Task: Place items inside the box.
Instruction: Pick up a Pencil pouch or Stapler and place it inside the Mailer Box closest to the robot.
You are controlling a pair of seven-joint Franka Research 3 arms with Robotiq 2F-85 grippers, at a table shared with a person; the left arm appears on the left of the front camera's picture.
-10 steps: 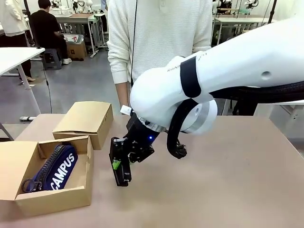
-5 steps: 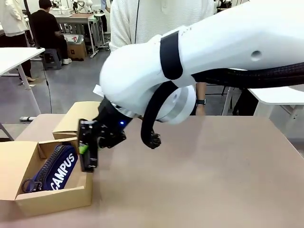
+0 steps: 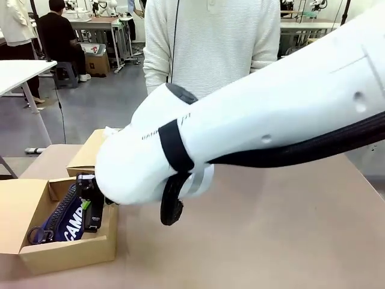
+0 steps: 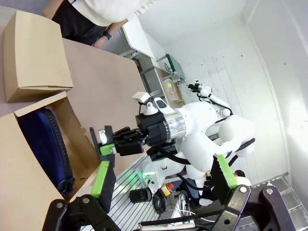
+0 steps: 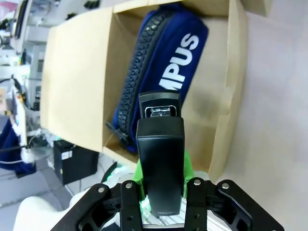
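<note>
My right gripper [image 3: 89, 203] is shut on a black stapler [image 3: 92, 217] and holds it over the open cardboard box [image 3: 66, 254] at the table's left. In the right wrist view the stapler [image 5: 160, 144] stands between the green pads [image 5: 186, 166], above the box's inner wall [image 5: 77, 72]. A navy "CAMPUS" pencil case [image 5: 166, 77] lies in the box, partly hidden by the stapler. Its blue fabric [image 3: 63, 221] also shows from the front. My left gripper [image 4: 163, 175] stands open and holds nothing, off to the side of the box [image 4: 24, 163].
A closed cardboard box [image 3: 90, 153] sits just behind the open one, also seen as a closed box [image 4: 33, 53] from the left wrist. A person in a white sweater [image 3: 210, 42] stands at the far edge. The right arm [image 3: 240, 132] spans the middle of the table.
My right arm has swung left with the stapler, from above the middle of the table to over the open box. The pencil case has not moved.
</note>
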